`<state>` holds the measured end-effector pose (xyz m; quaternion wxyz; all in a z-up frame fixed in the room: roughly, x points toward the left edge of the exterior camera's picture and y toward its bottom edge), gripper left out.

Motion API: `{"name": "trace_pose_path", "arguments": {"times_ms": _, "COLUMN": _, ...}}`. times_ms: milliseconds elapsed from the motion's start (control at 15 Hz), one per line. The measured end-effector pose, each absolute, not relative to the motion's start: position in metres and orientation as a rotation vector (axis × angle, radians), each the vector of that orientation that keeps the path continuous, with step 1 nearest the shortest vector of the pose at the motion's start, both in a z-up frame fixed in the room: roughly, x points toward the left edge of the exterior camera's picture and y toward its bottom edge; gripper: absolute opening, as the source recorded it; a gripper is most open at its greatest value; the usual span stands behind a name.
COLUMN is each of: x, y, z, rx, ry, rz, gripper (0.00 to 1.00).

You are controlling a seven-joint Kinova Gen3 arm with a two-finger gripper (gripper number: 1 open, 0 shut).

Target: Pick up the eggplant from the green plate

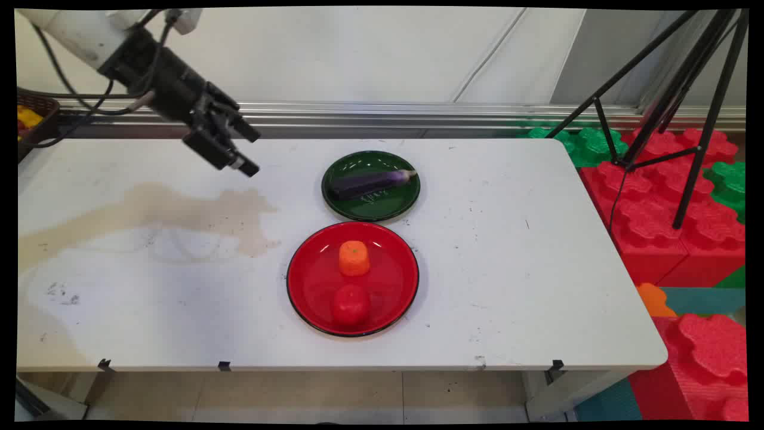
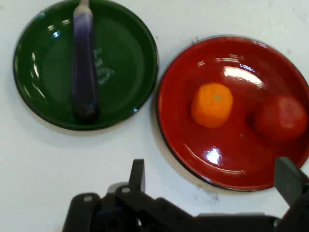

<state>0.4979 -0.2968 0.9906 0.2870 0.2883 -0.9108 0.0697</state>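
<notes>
Jaws stood released, holding nothing, the two fingers (image 2: 137,175) wide apart in the hand view. Black gripper (image 1: 239,152) hung in the air above the worktop's (image 1: 513,263) far left part, tilted down toward the right, well apart from both plates. Black cables (image 1: 65,89) looped off the arm behind it.

Green plate (image 1: 337,200) sat near the middle of the worktop, toward the far edge. Purple eggplant (image 1: 367,182) lay across it, stem end pointing right in the main view.

Red plate (image 1: 310,280) sat just in front of the green one, rims nearly touching; could not tell if they met. On it an orange fruit (image 1: 354,258) stood at the far side, green mark on top. Red tomato-like fruit (image 1: 350,304) sat nearer the front rim, just beside the orange one, a small gap between them.

In the hand view the green plate (image 2: 130,82) showed upper left with the eggplant (image 2: 85,67) on it. Red plate (image 2: 178,121) showed right, carrying the orange fruit (image 2: 212,104) and the red fruit (image 2: 281,117).

Brownish shadow of the arm spread over the worktop's left half, below the gripper. Black tripod (image 1: 686,95) stood off the right end over red and green foam blocks (image 1: 668,197). Dark basket (image 1: 33,113) with something yellow in it showed at the far left edge.
</notes>
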Motion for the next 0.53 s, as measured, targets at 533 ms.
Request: {"name": "trace_pose_path", "arguments": {"times_ms": 533, "x": 0.465, "y": -0.361, "z": 0.964, "rx": 0.77, "ry": -2.413, "rz": 0.272, "gripper": 1.0}}
